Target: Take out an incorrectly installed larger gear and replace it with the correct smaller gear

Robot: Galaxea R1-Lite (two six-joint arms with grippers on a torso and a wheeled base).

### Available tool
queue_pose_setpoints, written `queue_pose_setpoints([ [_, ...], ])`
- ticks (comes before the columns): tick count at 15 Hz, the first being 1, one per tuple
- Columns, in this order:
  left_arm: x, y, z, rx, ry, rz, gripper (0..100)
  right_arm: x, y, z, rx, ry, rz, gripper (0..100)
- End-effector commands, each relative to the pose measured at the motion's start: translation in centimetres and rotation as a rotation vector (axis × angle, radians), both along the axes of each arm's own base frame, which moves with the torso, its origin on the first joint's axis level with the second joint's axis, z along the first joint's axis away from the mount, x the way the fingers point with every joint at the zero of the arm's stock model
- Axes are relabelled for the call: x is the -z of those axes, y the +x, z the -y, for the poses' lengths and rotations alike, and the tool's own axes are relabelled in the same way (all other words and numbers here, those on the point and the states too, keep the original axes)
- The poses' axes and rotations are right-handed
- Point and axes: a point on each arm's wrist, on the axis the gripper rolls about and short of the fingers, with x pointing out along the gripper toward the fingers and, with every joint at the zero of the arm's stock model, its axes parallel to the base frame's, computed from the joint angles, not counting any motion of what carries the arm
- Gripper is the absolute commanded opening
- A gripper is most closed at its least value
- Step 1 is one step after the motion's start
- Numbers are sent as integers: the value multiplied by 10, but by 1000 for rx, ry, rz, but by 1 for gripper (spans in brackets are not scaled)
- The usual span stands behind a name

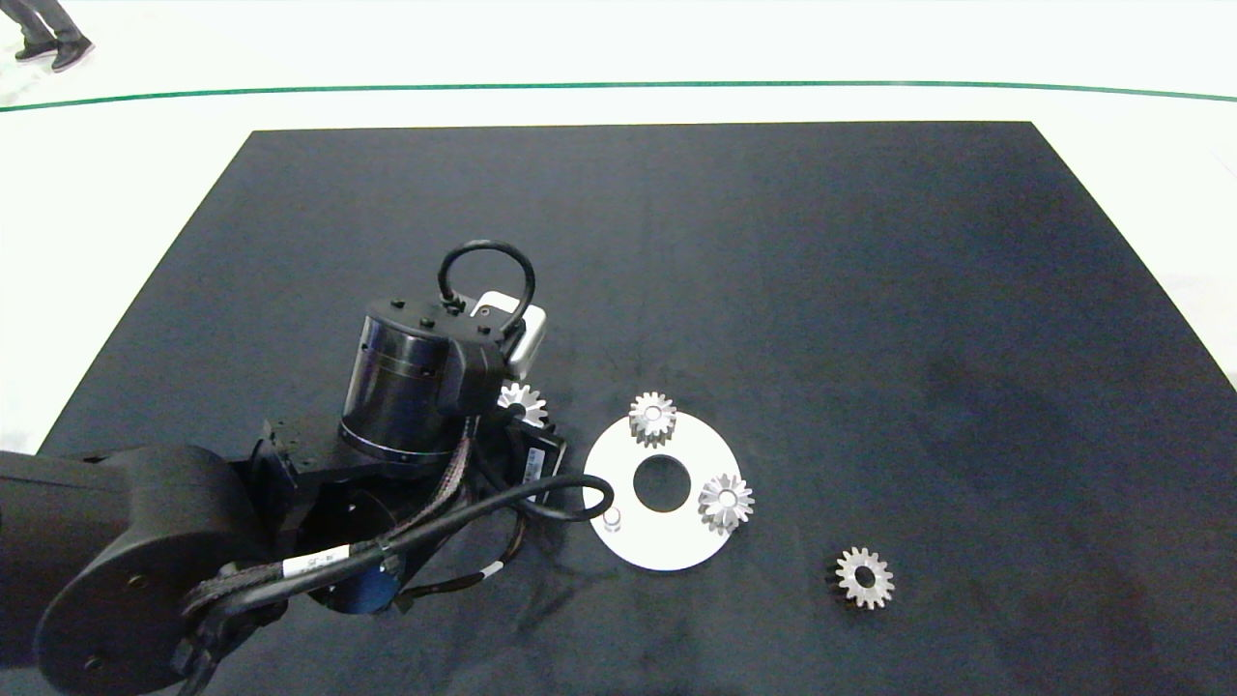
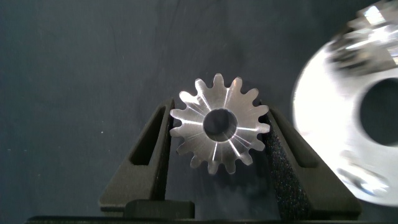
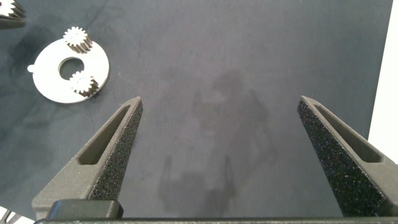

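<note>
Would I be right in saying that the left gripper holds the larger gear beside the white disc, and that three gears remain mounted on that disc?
Not quite: only two gears sit on the white disc, and its third peg stands bare, as the head view shows. The left gripper does hold the larger gear beside the disc.

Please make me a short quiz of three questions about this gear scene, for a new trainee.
1. True or false: the larger gear sits between the fingers of the left claw, beside the white disc.
2. How many gears stand on the white disc? A) one B) two C) three
3. Fill in: the smaller gear lies on the dark ____; the open right claw hangs above the same surface.
Key: 1 true; 2 B; 3 mat.
</note>
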Motion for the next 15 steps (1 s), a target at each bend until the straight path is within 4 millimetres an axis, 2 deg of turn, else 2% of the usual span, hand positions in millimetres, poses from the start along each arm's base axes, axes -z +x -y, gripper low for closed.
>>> queue_pose_setpoints([
  [1, 12, 17, -2, -44, 25, -27, 0, 0, 0, 0, -2, -2, -3, 100],
  [3, 12, 18, -1, -43, 24, -29, 0, 1, 0, 0, -4, -2, -4, 100],
  [4, 12, 18, -1, -45, 23, -28, 100, 1, 0, 0, -4, -2, -6, 100],
  [9, -1, 13, -5, -44, -9, 4, 100, 2, 1, -1, -10, -4, -7, 100],
  [13, -4, 11, -6, -41, -11, 6, 100, 2, 0, -1, -13, -4, -8, 100],
  [14, -15, 8, -8, -41, -37, 32, 100, 2, 0, -1, -15, -4, -8, 100],
  [15, -36, 0, -15, -45, -89, 81, 100, 2, 1, -1, -18, -4, -10, 100],
])
